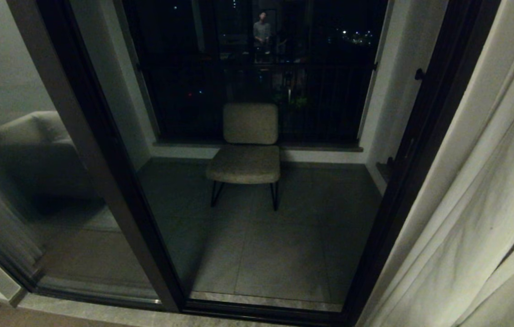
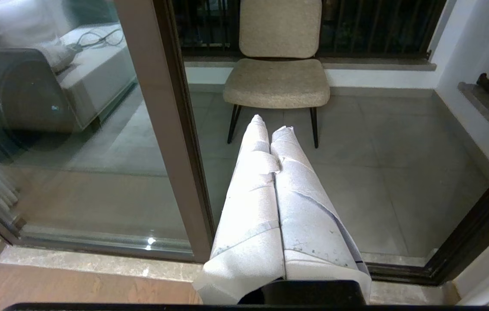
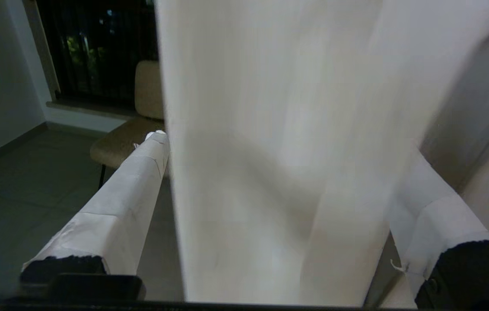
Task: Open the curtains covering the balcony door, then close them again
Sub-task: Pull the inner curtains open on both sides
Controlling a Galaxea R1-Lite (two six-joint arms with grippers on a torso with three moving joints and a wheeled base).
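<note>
The right gripper (image 3: 270, 207) is straddling the curtain (image 3: 279, 129) with jaws spread wide, gripping nothing, seemingly to clamp it for drawing across the balcony door (image 1: 102, 150), while the left gripper's (image 2: 270, 125) jaws are resting shut and empty.

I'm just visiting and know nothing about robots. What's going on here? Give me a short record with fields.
Place: indoors, facing the balcony door at night
Curtains: drawn aside; one panel of the curtains hangs at the right edge of the head view
Beyond the glass: a chair on the tiled balcony
Right gripper: open, fingers on either side of a curtain fold
Left gripper: shut, holding nothing, pointing toward the doorway
</note>
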